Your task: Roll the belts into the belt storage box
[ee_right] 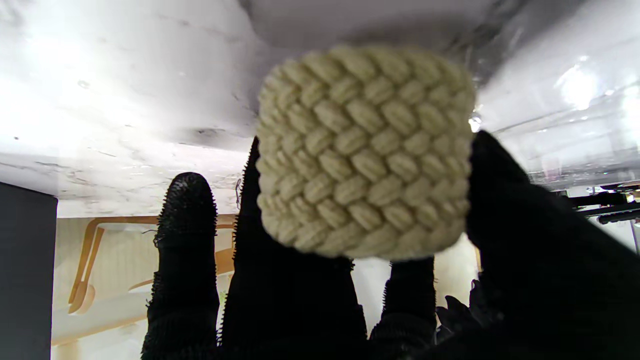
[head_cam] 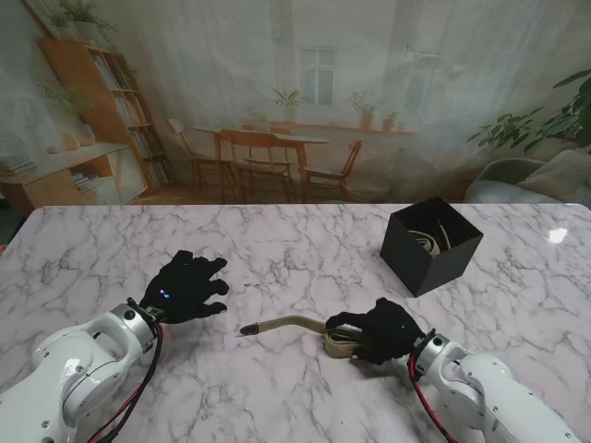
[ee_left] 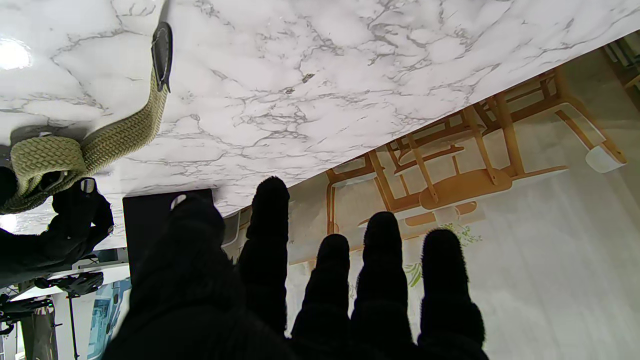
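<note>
- Gripping the coiled end of the olive-tan braided woven belt [head_cam: 337, 338], the black-gloved right hand [head_cam: 386, 330] has its fingers [ee_right: 185, 240] wrapped round the roll, which rests on the white marble-patterned tabletop [head_cam: 295, 258] nearer to me than the black square belt storage box [head_cam: 431, 245].
- From the roll, the belt's loose tail runs left to a dark pointed tip [head_cam: 247, 328].
- Left of that tip, the black-gloved left hand [head_cam: 189, 287] holds nothing, fingers [ee_left: 382, 260] spread, seemingly hovering over the tabletop.
- Inside the box a pale coil seems to lie, probably another belt; it is too small to be sure.
- Judging by the weave, the belt is light, soft and floppy, with grippy texture; the roll would likely spring loose if released, so hold across its flat sides.
</note>
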Tool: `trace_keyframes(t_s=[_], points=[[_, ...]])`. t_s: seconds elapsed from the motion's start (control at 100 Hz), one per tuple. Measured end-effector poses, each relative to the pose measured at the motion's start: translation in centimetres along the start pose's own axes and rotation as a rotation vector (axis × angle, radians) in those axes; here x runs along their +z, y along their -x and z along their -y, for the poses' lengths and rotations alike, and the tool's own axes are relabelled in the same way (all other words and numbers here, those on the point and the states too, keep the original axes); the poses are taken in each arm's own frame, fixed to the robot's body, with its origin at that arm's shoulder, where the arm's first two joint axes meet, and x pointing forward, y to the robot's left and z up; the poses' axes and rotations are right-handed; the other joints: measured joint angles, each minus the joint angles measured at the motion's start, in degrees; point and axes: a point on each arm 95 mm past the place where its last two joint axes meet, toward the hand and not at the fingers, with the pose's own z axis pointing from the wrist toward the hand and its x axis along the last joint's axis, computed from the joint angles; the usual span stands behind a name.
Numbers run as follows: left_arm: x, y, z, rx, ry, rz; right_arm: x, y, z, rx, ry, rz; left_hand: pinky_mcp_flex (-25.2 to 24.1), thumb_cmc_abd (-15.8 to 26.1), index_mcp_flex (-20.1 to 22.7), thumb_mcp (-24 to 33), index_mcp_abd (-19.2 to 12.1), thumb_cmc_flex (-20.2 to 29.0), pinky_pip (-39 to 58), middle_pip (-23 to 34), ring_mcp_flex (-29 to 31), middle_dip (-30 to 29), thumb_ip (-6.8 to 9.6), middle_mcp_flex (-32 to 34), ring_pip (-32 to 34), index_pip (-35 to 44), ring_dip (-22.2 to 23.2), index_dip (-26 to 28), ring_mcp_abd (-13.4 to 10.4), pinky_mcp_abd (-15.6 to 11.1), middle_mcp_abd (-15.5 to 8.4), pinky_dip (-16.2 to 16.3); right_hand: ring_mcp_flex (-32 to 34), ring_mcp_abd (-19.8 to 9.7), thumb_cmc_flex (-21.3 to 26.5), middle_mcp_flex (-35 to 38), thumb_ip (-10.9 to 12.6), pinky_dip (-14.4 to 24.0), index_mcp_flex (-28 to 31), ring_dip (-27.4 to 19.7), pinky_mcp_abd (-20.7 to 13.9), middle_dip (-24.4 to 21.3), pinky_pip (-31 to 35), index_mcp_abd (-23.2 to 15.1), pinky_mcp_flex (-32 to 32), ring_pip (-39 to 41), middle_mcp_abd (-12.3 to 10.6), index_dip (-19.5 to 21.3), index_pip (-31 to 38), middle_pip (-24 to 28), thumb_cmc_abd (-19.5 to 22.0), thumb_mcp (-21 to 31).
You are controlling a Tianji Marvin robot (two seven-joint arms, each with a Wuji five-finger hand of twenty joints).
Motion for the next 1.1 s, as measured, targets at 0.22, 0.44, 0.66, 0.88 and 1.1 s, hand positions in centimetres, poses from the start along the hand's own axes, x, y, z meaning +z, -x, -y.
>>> trace_keyframes(t_s=[0.22,0.44,0.66,0.88,1.1], points=[[-0.09,0.03,-0.01,0.002,0.000,0.002,0.11,-0.11,0.06,0.010,0.014,0.000,0.0,0.0,0.0,0.0,0.0,0.0,0.0,0.0,0.0,0.0,0.00,0.0,0.0,0.0,0.0,0.0,0.0,0.0,0.0,0.0,2.5,3.2,0.2,2.2,2.0,0.0,7.0,2.1,2.2,1.0,0.2,-4.1,0.6,4.3,2.6,-0.1,-3.1,0.7,3.9,-0.1],[-0.18,0.04,-0.02,0.005,0.002,0.003,0.41,-0.24,-0.25,0.001,-0.015,-0.001,0.0,0.0,0.0,0.0,0.0,0.0,0.0,0.0,0.0,0.0,0.00,0.0,0.0,0.0,0.0,0.0,0.0,0.0,0.0,0.0,3.5,5.6,2.4,2.9,2.1,0.0,9.8,3.0,4.9,1.4,0.2,-4.2,1.5,5.6,4.7,-0.5,-5.0,0.8,7.4,-2.1],[-0.27,0.11,-0.05,0.008,0.002,0.006,0.45,-0.30,-0.23,0.048,-0.027,0.021,0.0,0.0,0.0,0.0,0.0,0.0,0.0,0.0,0.0,0.0,0.00,0.0,0.0,0.0,0.0,0.0,0.0,0.0,0.0,0.0,6.6,9.0,3.0,4.3,2.7,0.1,1.1,4.8,5.6,0.7,1.8,-2.4,5.2,13.1,6.8,0.7,-1.0,3.6,10.4,-2.4],[-0.35,0.15,-0.09,0.010,0.003,0.008,0.52,-0.53,-0.08,0.041,-0.029,0.026,0.0,0.0,0.0,0.0,0.0,0.5,0.0,0.0,0.0,0.0,0.00,0.0,0.0,0.0,0.0,0.1,0.0,0.0,0.0,0.0,6.8,10.2,4.4,4.4,2.9,0.0,10.8,5.0,7.6,-0.5,1.8,-4.9,4.6,16.1,7.7,0.6,-2.4,4.9,14.5,-4.4],[-0.36,0.12,-0.12,0.009,0.006,0.007,0.57,-0.62,0.04,0.012,-0.030,-0.003,0.0,0.0,0.0,0.0,0.0,0.5,0.0,0.0,0.0,0.0,0.00,0.0,0.0,0.0,0.0,0.1,0.0,0.0,0.0,0.0,6.8,10.8,5.8,4.3,4.0,-0.1,21.7,6.5,7.8,0.9,-1.0,-4.5,0.8,16.4,8.2,4.4,4.1,5.6,15.2,-6.7]])
